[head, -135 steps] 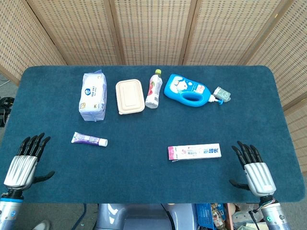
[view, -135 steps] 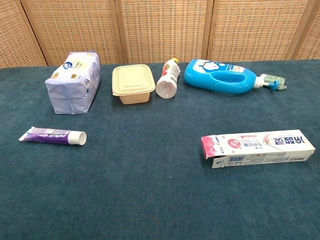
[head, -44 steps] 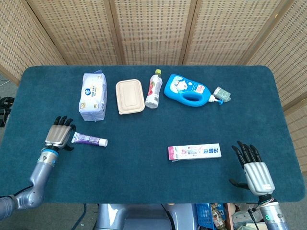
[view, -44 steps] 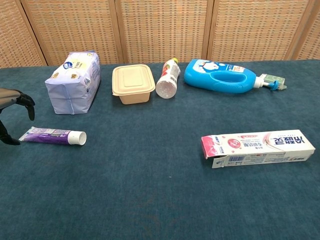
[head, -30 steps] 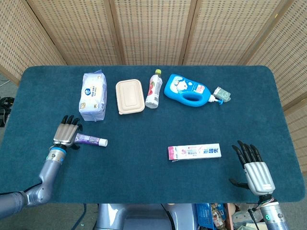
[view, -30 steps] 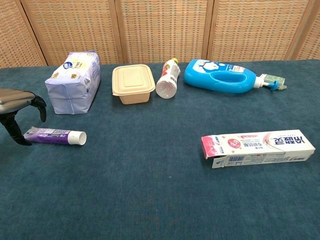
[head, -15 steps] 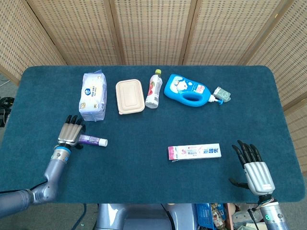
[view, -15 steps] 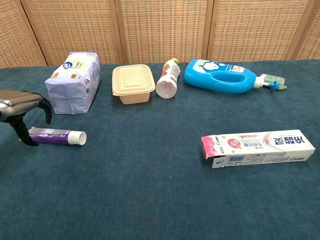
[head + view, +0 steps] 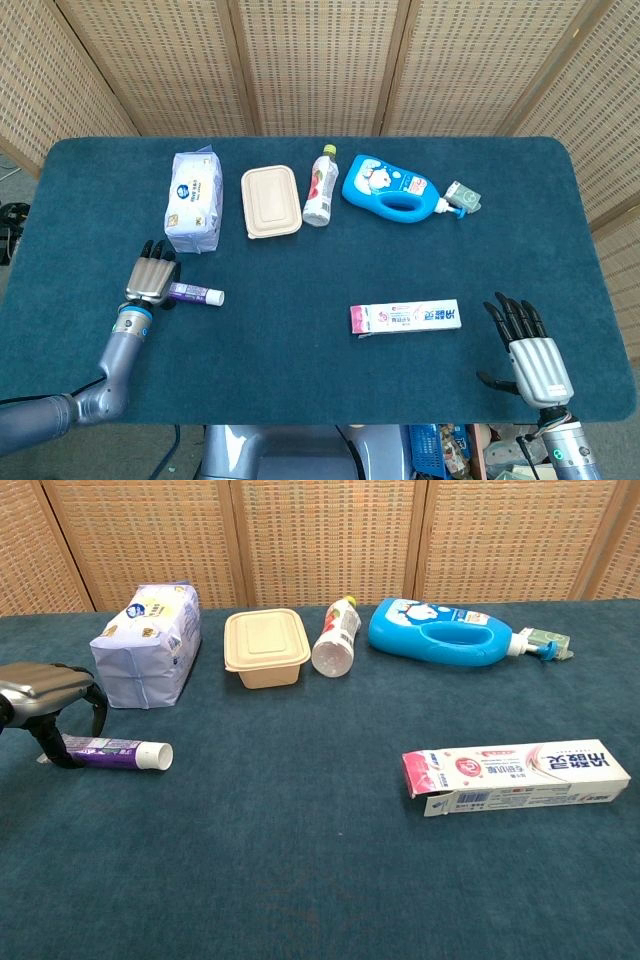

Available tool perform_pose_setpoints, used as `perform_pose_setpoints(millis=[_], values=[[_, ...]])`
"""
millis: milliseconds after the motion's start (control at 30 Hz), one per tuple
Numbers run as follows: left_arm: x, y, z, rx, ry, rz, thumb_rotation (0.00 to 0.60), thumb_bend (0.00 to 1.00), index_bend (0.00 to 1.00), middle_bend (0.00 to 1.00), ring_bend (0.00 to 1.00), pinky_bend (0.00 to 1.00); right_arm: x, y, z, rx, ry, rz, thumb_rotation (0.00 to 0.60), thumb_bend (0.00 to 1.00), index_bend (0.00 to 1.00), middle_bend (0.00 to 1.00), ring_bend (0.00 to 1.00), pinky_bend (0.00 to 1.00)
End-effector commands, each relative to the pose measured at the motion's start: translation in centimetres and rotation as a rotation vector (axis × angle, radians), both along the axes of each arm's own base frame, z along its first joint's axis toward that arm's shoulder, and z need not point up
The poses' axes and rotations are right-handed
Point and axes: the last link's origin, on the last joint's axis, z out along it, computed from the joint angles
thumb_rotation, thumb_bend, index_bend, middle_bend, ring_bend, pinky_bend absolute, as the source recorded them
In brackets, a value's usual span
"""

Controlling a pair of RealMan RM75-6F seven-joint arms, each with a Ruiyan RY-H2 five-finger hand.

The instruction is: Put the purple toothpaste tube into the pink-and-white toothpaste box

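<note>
Since a moment ago, the left hand (image 9: 45, 695) is creeping further right over the crimped tail of the purple toothpaste tube (image 9: 118, 751), fingers arched either side but not yet visibly closing on it. That tube is lying on the table (image 9: 300, 340) at the near left, well apart from the pink-and-white toothpaste box (image 9: 405, 318). It looks light, soft and squashy, so gripping mid-body seems safest. The right hand (image 9: 528, 352) is resting open, holding nothing.
</note>
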Motion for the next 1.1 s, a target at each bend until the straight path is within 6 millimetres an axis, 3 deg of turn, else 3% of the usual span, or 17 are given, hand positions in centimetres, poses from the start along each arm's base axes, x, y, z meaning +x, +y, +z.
perform_pose_setpoints(millis=[33, 167, 333, 633, 1100], values=[[-0.1, -0.1, -0.1, 0.013, -0.001, -0.008, 0.6, 0.27, 0.52, 0.32, 0.02, 0.0, 0.0, 0.0, 0.0, -0.002, -0.001, 0.0, 0.6, 0.0, 0.06, 0.0, 0.0, 0.0], [-0.1, -0.1, -0.2, 0.028, -0.005, -0.02, 0.6, 0.31, 0.57, 0.37, 0.09, 0.06, 0.0, 0.0, 0.1, -0.008, -0.004, 0.0, 0.6, 0.0, 0.07, 0.0, 0.0, 0.0], [-0.3, -0.2, -0.2, 0.036, -0.006, -0.026, 0.6, 0.34, 0.64, 0.43, 0.19, 0.22, 0.0, 0.0, 0.2, -0.011, -0.006, 0.001, 0.6, 0.0, 0.07, 0.0, 0.0, 0.0], [-0.1, -0.4, -0.1, 0.075, -0.046, -0.068, 0.6, 0.41, 0.79, 0.57, 0.31, 0.33, 0.0, 0.0, 0.0, -0.007, -0.003, 0.002, 0.6, 0.0, 0.08, 0.0, 0.0, 0.0], [0.3, -0.5, 1.7, 0.083, -0.152, -0.184, 0.6, 0.41, 0.82, 0.6, 0.34, 0.37, -0.1, -0.5, -0.2, 0.008, 0.001, -0.012, 0.6, 0.0, 0.1, 0.0, 0.0, 0.0]])
